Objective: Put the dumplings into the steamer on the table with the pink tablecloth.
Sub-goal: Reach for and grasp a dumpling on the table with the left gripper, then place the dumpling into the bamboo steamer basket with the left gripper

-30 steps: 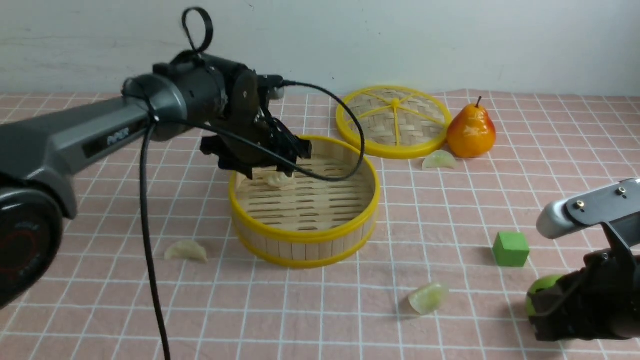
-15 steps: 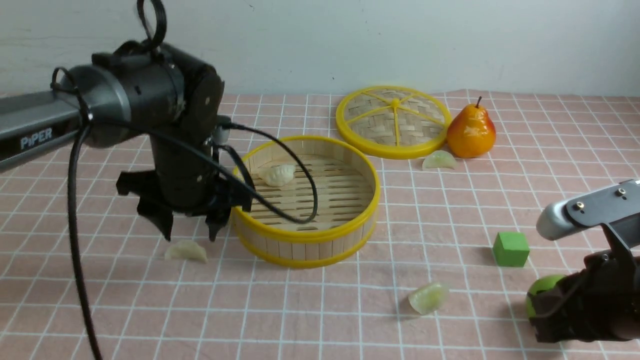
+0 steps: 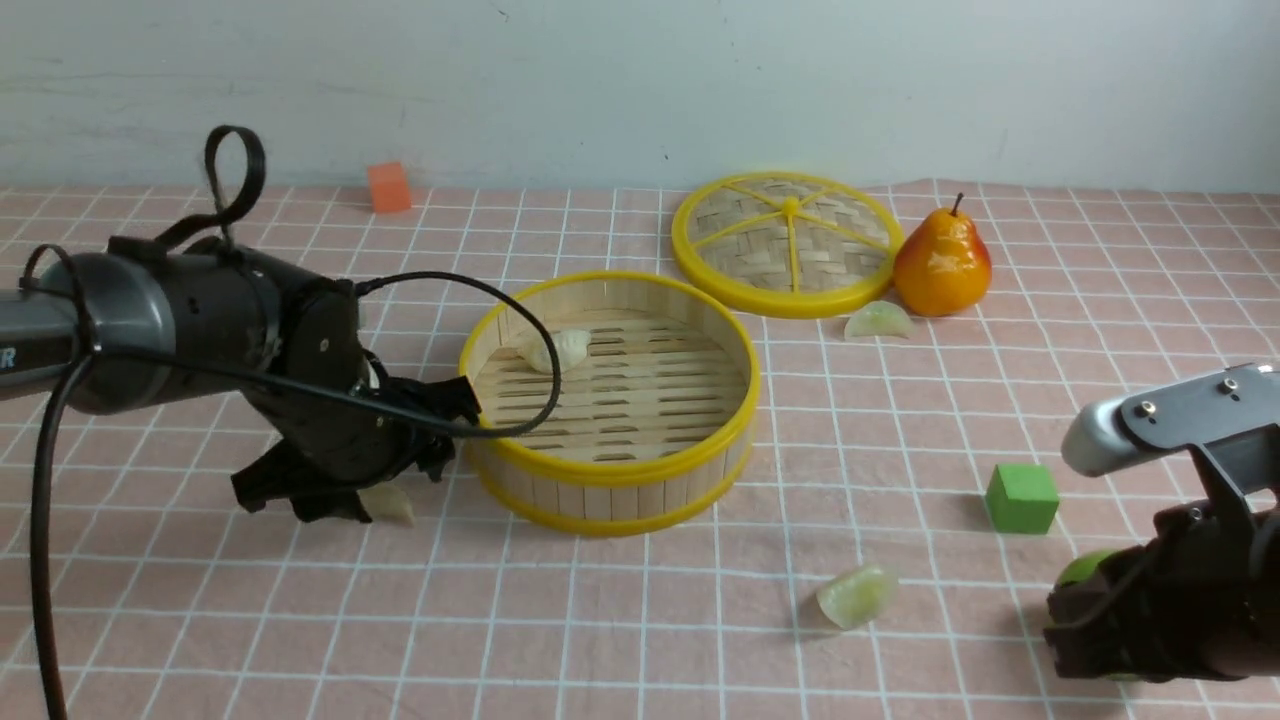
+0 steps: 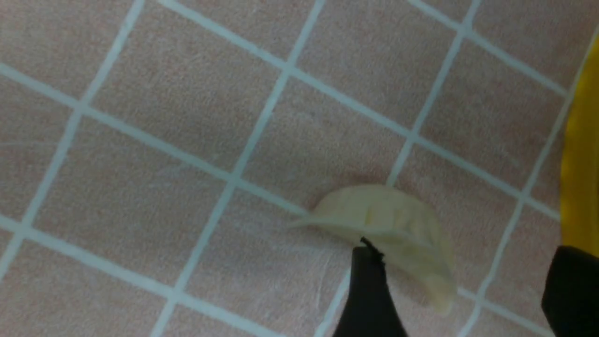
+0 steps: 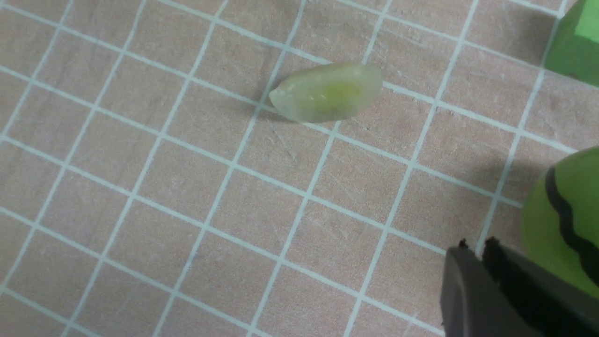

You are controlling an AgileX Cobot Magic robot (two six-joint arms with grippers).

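Down from beside the steamer (image 3: 610, 495), the left arm (image 3: 200, 330) has dropped to the table (image 3: 640, 640). Its jaws stand spread over the cream dumpling (image 4: 388, 224) lying just left of the basket. One tip is beside the dumpling, and the other sits close to the yellow rim. Closing now could catch the wall. Another dumpling (image 3: 558, 350) lies inside. The right jaws are pressed together, empty, near a green dumpling (image 5: 327, 91).
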